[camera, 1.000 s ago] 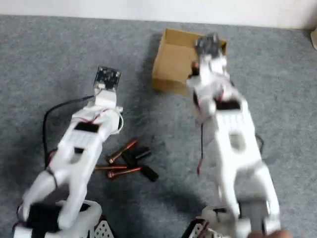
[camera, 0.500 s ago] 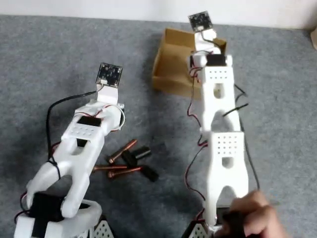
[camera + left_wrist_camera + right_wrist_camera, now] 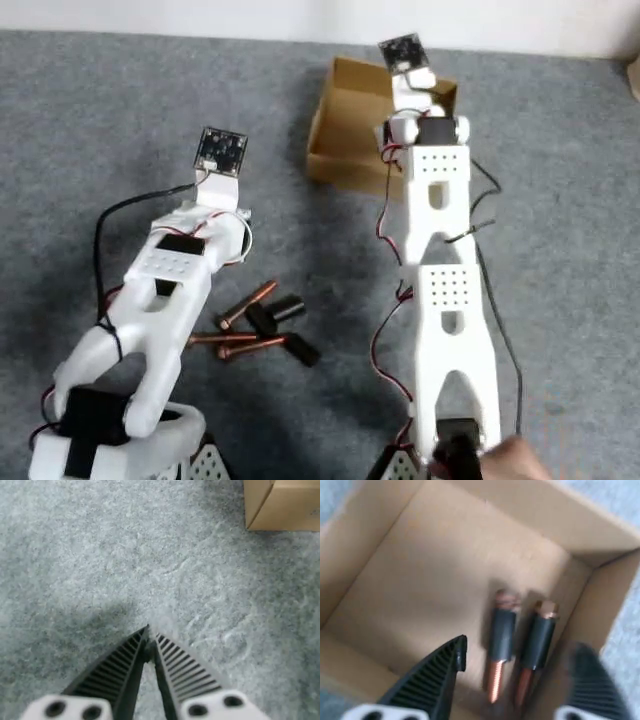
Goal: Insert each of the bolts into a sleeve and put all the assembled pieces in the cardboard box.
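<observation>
Presently, the right claw (image 3: 520, 647) is held above the inside of the cardboard box (image 3: 415, 575), its fingers spread wide apart and nothing gripped between them. On the box floor below it, one assembled piece (image 3: 501, 639) and a second assembled piece (image 3: 538, 639) are seen lying side by side, nearly parallel and close to one wall. Each is a copper bolt passed through a black sleeve, with the head showing at one end and the shank at the other. From the high view the box is noted at the far side of the grey table (image 3: 120, 100), right of centre, and the right arm (image 3: 445, 280) is stretched out to it from the near edge. The left claw (image 3: 150, 642) is closed, tips pressed together with nothing between them, and is held over bare grey surface to the left of the box, apart from it. The left arm (image 3: 160, 290) is angled from the near left corner toward the middle. Loose parts are found on the table between the two arms, toward the near side: three copper bolts (image 3: 247, 305) and several black sleeves (image 3: 262, 318), clustered, some touching, none assembled.
</observation>
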Robot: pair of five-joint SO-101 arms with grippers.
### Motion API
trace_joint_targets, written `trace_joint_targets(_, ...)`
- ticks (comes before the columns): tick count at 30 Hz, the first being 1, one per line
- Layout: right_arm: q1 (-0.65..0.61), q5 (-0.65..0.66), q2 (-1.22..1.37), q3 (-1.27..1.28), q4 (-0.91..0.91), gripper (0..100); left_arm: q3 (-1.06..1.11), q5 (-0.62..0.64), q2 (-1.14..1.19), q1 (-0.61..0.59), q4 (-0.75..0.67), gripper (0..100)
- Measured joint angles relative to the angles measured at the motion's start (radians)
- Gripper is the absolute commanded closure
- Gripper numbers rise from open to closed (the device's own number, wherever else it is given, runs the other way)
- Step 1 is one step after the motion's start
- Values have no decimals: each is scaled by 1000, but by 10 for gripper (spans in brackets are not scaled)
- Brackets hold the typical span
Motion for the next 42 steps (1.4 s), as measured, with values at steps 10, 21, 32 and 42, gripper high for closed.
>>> trace_joint_targets(10,-54,0,-224,-2,282,574,0,0,0,0,0,993)
trace_joint_targets(21,-89,-109,-549,-2,290,574,0,0,0,-26,0,993)
trace_joint_targets(32,-325,-112,-1252,597,290,574,0,5,0,-31,0,993)
trace_joint_targets(42,-535,-72,-1880,1737,189,574,0,5,0,-31,0,993)
